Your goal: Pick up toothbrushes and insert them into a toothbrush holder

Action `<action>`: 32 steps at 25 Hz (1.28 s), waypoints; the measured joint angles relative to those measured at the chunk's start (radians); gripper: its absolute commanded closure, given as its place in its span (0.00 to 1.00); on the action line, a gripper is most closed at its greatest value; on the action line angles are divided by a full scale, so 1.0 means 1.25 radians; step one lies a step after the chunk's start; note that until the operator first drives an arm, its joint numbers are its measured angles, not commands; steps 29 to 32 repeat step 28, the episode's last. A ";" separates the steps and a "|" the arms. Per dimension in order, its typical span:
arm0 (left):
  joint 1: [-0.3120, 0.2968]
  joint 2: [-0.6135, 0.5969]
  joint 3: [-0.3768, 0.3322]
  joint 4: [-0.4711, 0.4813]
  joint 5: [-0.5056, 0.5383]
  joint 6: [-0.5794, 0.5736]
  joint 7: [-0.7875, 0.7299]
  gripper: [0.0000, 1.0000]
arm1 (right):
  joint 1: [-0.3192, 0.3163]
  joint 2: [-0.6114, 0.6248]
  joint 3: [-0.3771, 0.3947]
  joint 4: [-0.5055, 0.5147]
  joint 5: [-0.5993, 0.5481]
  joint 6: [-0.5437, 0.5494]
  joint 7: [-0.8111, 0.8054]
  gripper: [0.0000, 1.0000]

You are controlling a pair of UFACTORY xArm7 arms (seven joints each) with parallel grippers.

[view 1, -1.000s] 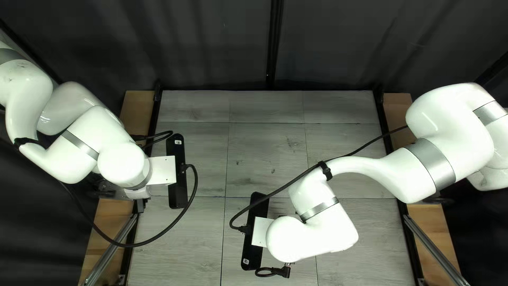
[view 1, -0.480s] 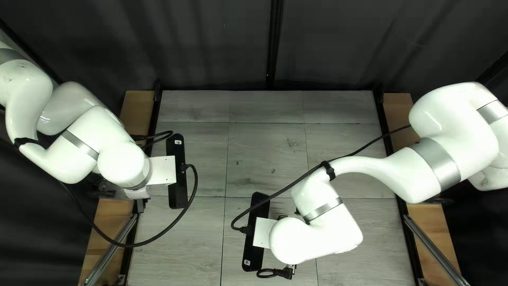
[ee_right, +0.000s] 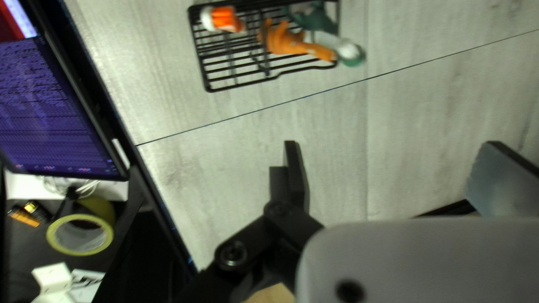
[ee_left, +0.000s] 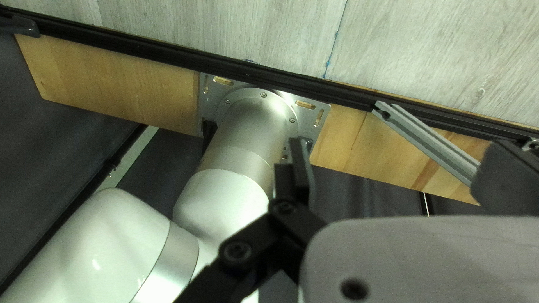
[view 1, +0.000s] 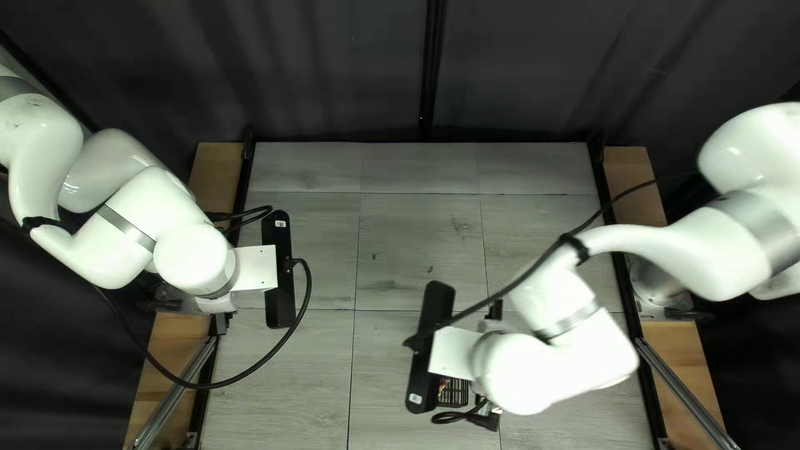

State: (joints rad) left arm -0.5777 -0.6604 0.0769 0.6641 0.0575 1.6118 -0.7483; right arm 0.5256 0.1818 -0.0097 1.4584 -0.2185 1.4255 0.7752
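- Currently near side of grey table, right of middle: right gripper, fingers wide apart.
- Just left of same gripper, near side: black wire rack, toothbrush holder by its look, partly under right arm.
- Within or over rack wires, blurred: orange-and-white piece toward near end; orange piece and green piece toward far end; white-and-green tip at far right corner. Likely toothbrushes; exact slots impossible to tell.
- At left table edge: left gripper, fingers likewise wide apart, below left arm.
- Below left gripper: wooden strip, metal base plate, and grey metal bar nearer along same edge.
- Beyond near table edge: lit screen; to its right, yellow tape roll.
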 measured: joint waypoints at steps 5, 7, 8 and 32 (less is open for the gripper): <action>0.000 0.000 0.000 0.000 0.000 0.000 0.000 0.00 | 0.014 -0.081 0.004 -0.066 -0.076 -0.031 0.024 0.00; 0.000 0.000 0.000 0.000 0.000 0.000 0.000 0.00 | 0.019 -0.119 0.008 -0.113 -0.097 -0.065 0.031 0.00; 0.000 0.000 0.000 0.000 0.000 0.000 0.000 0.00 | 0.021 -0.140 0.010 -0.139 -0.105 -0.086 0.033 0.00; 0.000 0.000 0.000 0.000 0.000 0.000 0.000 0.00 | 0.062 -0.238 0.053 -0.345 -0.108 -0.232 0.114 0.00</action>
